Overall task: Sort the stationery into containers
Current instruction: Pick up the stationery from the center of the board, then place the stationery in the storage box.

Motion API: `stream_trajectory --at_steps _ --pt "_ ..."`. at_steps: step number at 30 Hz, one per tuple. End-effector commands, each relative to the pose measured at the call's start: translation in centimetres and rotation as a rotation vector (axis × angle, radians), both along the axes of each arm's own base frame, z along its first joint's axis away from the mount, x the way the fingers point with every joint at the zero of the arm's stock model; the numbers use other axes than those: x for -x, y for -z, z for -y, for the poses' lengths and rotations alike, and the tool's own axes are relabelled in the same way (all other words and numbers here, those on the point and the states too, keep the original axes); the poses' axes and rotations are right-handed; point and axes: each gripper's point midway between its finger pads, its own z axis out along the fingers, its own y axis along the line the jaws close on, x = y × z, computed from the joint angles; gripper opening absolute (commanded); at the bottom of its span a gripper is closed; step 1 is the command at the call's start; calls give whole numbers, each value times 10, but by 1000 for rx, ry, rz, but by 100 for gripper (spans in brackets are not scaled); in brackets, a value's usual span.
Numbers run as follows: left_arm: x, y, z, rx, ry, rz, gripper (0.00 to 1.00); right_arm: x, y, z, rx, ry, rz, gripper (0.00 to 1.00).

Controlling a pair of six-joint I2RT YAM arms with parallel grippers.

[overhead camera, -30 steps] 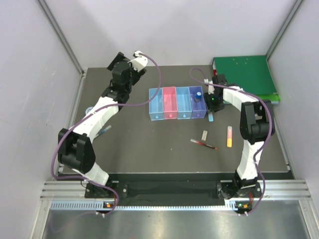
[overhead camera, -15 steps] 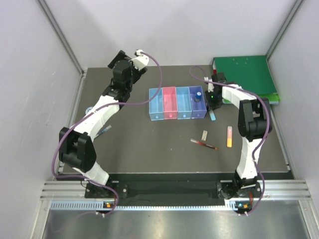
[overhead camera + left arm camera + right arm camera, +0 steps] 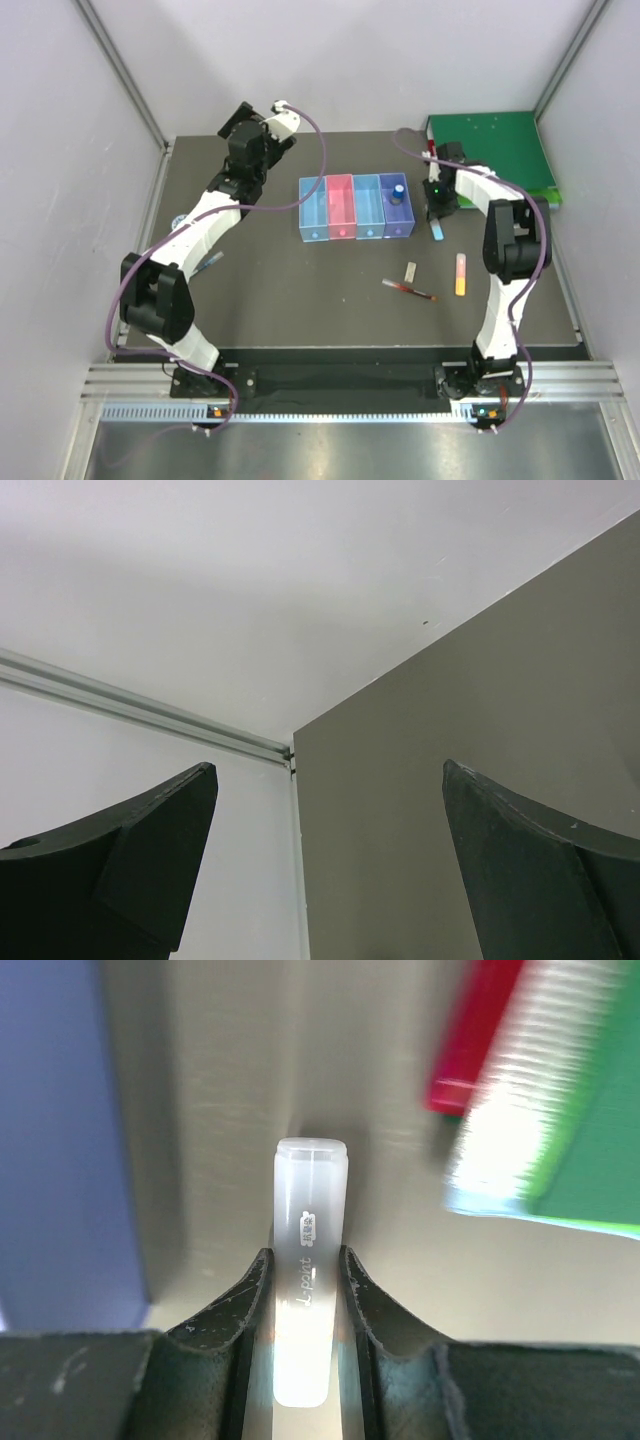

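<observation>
**Desk:** What does the right arm have, and where?

**Photo:** The right claw (image 3: 305, 1265) is clamped on the blue-and-white plastic marker (image 3: 310, 1190), its fingers pressed against both sides of the barrel. Claw and marker sit just right of the purple translucent plastic tray (image 3: 397, 220), the last in the row of four. They are between that tray and the large green binder (image 3: 495, 150).

**Desk:** Which way does the marker point?

**Photo:** Its long axis runs near to far, roughly parallel to the tray's long side. The tray lies to the claw's left, so the drop looks like a short sideways carry. The right arm is far nearer. The left claw (image 3: 328, 770) hangs agape over the table's far left corner, holding nothing.

**Desk:** Anything unclear?

**Photo:** Whether the marker is off the dark grey table (image 3: 300, 290) cannot be told. From above, the claw covers all but the marker's pale blue tip. The binder is a blur in the wrist view. A small blue-capped bottle (image 3: 398, 188) stands in the purple tray.
</observation>
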Motion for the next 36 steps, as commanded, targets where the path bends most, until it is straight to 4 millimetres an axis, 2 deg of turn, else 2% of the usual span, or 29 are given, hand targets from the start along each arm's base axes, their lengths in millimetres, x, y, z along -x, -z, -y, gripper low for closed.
stream_trajectory --at_steps 1,6,7,9,10,15,18,24,30,36 --pt "4 -36 1 45 -3 98 99 -30 -75 24 11 50 170 0" --pt "9 -38 -1 51 -2 105 99 -46 -114 22 -7 53 240 0" --pt "11 -40 -1 54 -2 111 99 -53 -127 20 -16 51 273 0" --pt "14 -38 -2 54 -5 108 99 -57 -135 16 -42 46 283 0" --pt "16 -41 -3 56 -4 114 99 -61 -144 11 -53 41 304 0" --pt "25 -41 -5 53 -6 115 99 -70 -162 -14 -119 7 342 0" --pt "28 -40 -6 50 -2 112 99 -72 -163 -35 -173 -2 339 0" --pt "30 -40 -6 49 -3 108 99 -72 -164 -93 -272 -51 332 0" --pt "34 -40 -8 37 0 103 99 -64 -151 -137 -327 -102 291 0" --pt "38 -39 -9 31 4 99 99 -55 -125 -157 -340 -120 229 0"
